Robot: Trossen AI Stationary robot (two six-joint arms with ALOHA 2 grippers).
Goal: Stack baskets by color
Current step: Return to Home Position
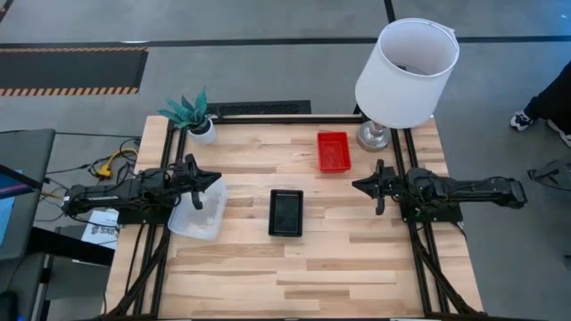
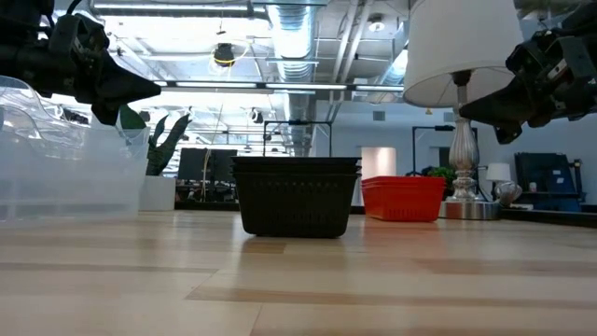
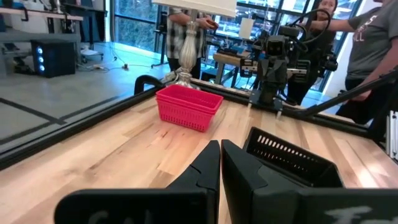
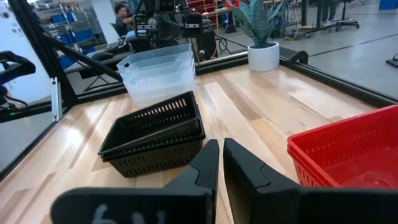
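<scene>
Two black baskets (image 1: 285,212) sit nested at the table's middle, resting on their base (image 4: 155,134). A red basket (image 1: 333,150) stands nearer the far right, beside the lamp. Clear baskets (image 1: 198,212) sit nested at the left (image 4: 158,71). My left gripper (image 1: 217,181) hangs level above the clear baskets' far right corner, shut and with nothing in it (image 3: 221,149). At the right side, my right gripper (image 1: 357,185) hangs level above the table, pointing at the black baskets. Its fingers (image 4: 221,148) stand together with nothing between them.
A white lampshade on a metal lamp (image 1: 406,71) stands at the far right corner, close behind the red basket. A small potted plant (image 1: 192,114) sits at the far left corner. Black frame rails run along both table sides. People stand beyond the table.
</scene>
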